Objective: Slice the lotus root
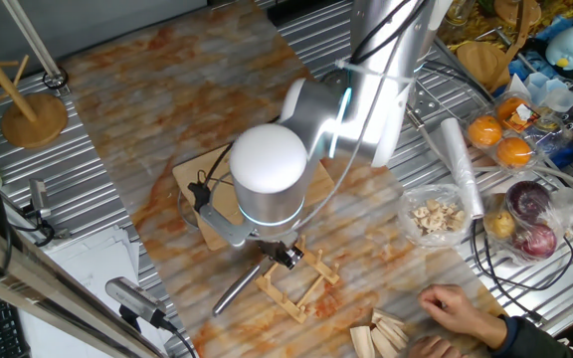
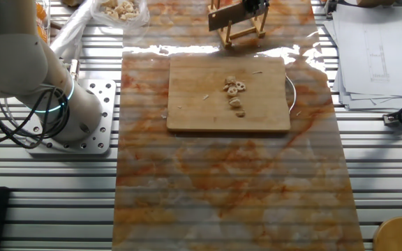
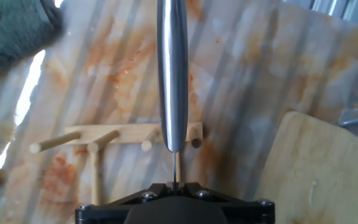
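The lotus root [image 2: 234, 94] lies as several thin pale slices in a short row on the wooden cutting board [image 2: 201, 104]. My gripper [image 3: 175, 185] is shut on a knife, whose steel handle [image 3: 171, 74] points away from the hand. It hangs over a small wooden rack [image 3: 110, 134] beside the board [image 3: 322, 168]. In the other fixed view the knife blade [image 2: 225, 17] sits at the rack [image 2: 239, 31], at the far end of the mat, away from the slices. In one fixed view my arm hides the slices; the gripper [image 1: 282, 254] and knife handle [image 1: 237, 288] show above the rack [image 1: 301, 288].
A person's hand [image 1: 456, 303] rests near light wooden blocks [image 1: 381, 333] at the table's front right. A clear bag of pale chips [image 1: 436, 214], oranges [image 1: 500, 139] and red onions [image 1: 530, 214] lie to the right. A wooden stand [image 1: 33, 114] is at the left.
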### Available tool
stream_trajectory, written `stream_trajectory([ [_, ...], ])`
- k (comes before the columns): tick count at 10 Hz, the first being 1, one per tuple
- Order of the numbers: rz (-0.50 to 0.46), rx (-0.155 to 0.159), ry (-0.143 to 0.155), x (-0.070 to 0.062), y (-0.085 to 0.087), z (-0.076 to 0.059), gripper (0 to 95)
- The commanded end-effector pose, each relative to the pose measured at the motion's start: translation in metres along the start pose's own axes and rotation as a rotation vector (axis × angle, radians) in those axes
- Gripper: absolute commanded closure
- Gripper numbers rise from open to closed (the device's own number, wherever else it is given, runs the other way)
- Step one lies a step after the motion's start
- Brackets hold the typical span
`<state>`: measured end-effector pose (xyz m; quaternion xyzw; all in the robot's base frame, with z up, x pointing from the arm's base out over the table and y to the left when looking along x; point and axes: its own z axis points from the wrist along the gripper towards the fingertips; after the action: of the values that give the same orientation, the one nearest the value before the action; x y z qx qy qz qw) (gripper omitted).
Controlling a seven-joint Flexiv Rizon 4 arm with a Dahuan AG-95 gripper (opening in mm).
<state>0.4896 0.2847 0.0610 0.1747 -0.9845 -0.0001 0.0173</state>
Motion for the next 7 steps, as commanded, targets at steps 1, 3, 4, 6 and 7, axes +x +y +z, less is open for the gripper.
stream_trajectory([
  [1, -0.003, 0.004, -0.001, 0.0009, -0.0005, 0.006, 95.0],
  [3, -0.03, 0.007, -0.013, 0.0013, -0.0008, 0.0107, 95.0],
  [4, -0.04, 0.01, -0.016, 0.0014, -0.0009, 0.0115, 95.0],
  [6, -0.043, 0.011, -0.018, 0.0014, -0.001, 0.0119, 57.0],
  [7, -0.041, 0.013, -0.019, 0.0014, -0.001, 0.012, 57.0],
])
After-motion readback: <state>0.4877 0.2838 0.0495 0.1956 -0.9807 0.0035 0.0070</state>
